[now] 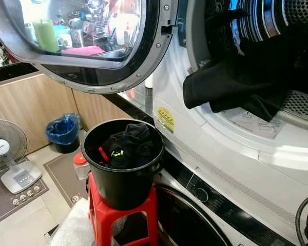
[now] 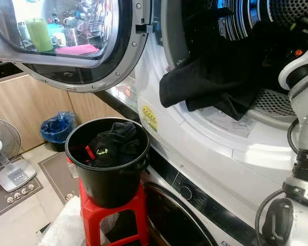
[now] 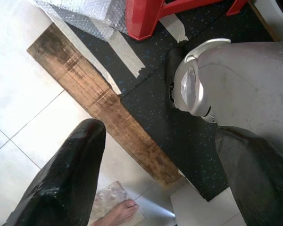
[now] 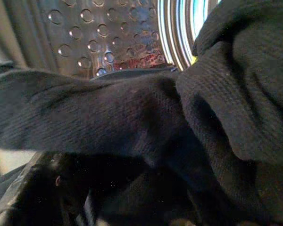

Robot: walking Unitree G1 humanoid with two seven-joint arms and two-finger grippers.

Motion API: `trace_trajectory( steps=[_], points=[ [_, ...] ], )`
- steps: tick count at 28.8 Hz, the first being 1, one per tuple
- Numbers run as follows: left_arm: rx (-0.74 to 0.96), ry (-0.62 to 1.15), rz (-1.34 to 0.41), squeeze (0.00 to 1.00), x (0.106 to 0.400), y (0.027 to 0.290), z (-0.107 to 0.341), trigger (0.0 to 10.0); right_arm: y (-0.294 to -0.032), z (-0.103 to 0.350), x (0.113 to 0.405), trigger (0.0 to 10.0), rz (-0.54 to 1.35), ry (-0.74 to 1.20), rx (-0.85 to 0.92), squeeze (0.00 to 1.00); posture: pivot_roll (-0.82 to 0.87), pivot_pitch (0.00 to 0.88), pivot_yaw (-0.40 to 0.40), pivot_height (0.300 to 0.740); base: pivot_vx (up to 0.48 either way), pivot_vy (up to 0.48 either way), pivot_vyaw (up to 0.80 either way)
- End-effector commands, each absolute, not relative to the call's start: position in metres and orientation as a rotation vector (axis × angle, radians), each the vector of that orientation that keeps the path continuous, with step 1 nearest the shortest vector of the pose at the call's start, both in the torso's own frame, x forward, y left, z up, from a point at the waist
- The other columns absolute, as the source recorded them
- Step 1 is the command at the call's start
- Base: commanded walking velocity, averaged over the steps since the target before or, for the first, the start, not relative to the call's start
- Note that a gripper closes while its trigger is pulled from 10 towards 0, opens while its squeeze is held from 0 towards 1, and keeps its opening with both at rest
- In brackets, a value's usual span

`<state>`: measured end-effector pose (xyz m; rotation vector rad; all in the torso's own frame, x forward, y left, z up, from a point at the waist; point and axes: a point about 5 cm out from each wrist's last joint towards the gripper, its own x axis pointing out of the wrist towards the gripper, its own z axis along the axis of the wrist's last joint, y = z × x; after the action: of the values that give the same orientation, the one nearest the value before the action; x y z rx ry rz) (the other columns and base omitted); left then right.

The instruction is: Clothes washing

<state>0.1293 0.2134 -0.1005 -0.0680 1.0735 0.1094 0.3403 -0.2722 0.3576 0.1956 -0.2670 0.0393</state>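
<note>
A black garment [image 1: 231, 87] hangs half out of the open upper drum [image 1: 297, 15] over its white rim. My right arm [image 2: 304, 97] reaches into that drum from the right. In the right wrist view the same black cloth [image 4: 132, 117] lies right against the camera, with the dimpled drum wall [image 4: 99, 33] behind it. A black bucket [image 1: 124, 187] holding dark clothes [image 1: 128, 148] stands on a red stool [image 1: 100, 212] below the round door [image 1: 92, 77]. My left gripper [image 3: 155, 179] hangs open over the floor, holding nothing.
The door is swung out to the left above the bucket. A lower machine's door [image 1: 190, 220] sits beside the stool. A fan [image 1: 5, 146] and a blue-lined bin [image 1: 63, 130] stand at the left. On the floor are a wooden plank [image 3: 99, 99], bubble wrap [image 3: 85, 12] and a person's bare foot [image 3: 120, 213].
</note>
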Motion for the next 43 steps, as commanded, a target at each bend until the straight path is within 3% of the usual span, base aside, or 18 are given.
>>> trace_trajectory(
  steps=[1, 9, 17, 25, 36, 43],
  points=[
    [-0.073, 1.099, 0.109, 0.0, 0.123, 0.211, -0.103, 10.0, -0.273, 0.362, 0.334, 10.0, 0.055, -0.297, 0.203, 0.0, 0.04, 0.064, -0.04, 0.74, 0.0, 0.0, 0.0],
    [-0.075, 1.105, 0.111, 0.0, 0.121, 0.211, -0.104, 10.0, -0.264, 0.354, 0.308, 10.0, 0.243, -0.382, 0.145, 0.0, 0.04, 0.062, -0.043, 0.74, 0.0, 0.0, 0.0],
    [-0.075, 1.105, 0.107, 0.0, 0.121, 0.211, -0.104, 10.0, -0.268, 0.338, 0.288, 10.0, 0.386, -0.479, 0.188, 0.0, 0.04, 0.059, -0.041, 0.74, 0.0, 0.0, 0.0],
    [-0.071, 1.103, 0.106, 0.0, 0.122, 0.213, -0.103, 10.0, -0.257, 0.323, 0.259, 10.0, 0.654, -0.58, 0.237, 0.0, 0.05, 0.061, -0.036, 0.74, 0.0, 0.0, 0.0],
    [-0.048, 1.099, 0.098, 0.0, 0.123, 0.215, -0.103, 10.0, -0.279, 0.287, 0.277, 10.0, 0.406, -0.388, 0.125, 0.0, 0.04, 0.069, -0.028, 0.74, 0.0, 0.0, 0.0],
    [-0.013, 0.971, 0.028, 0.0, 0.152, 0.214, -0.09, 10.0, -0.267, 0.291, 0.281, 10.0, 0.472, -0.412, 0.095, 0.0, 0.05, 0.072, -0.028, 0.74, 0.0, 0.0, 0.0]
  ],
)
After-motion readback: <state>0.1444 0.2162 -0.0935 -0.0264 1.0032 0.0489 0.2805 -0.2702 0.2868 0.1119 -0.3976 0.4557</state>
